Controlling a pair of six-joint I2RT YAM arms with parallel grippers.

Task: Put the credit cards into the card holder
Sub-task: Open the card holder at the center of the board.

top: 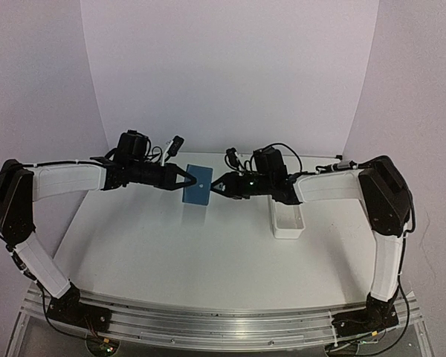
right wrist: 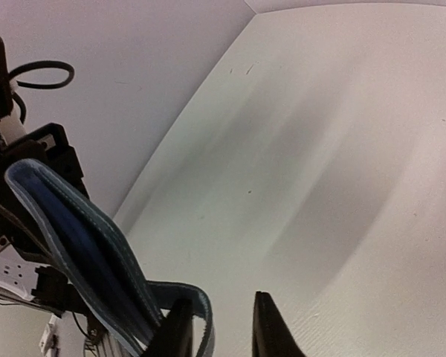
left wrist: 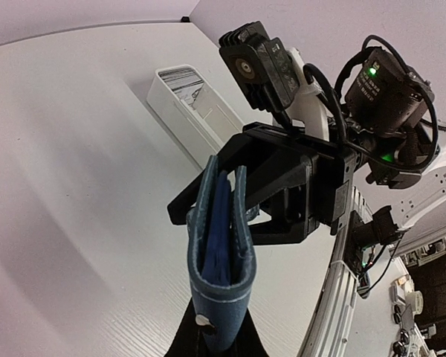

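Observation:
The dark-blue card holder (top: pixel 198 185) hangs in the air between both arms, above the table. My left gripper (top: pixel 183 180) is shut on its left edge. In the left wrist view the card holder (left wrist: pixel 221 277) stands on edge with its white snap stud facing the camera, its covers slightly parted and dark-blue pages between them. My right gripper (top: pixel 217 186) is at its right edge, jaws apart. In the right wrist view the holder's snap tab (right wrist: pixel 205 318) curls between the fingers (right wrist: pixel 270 329), next to the left one. Printed credit cards (left wrist: pixel 181 77) lie in the tray.
A long white tray (top: pixel 286 216) lies on the white table (top: pixel 171 253) under the right arm, right of the card holder. In the left wrist view the tray (left wrist: pixel 208 119) lies beyond the right gripper. Pale walls close the back and both sides.

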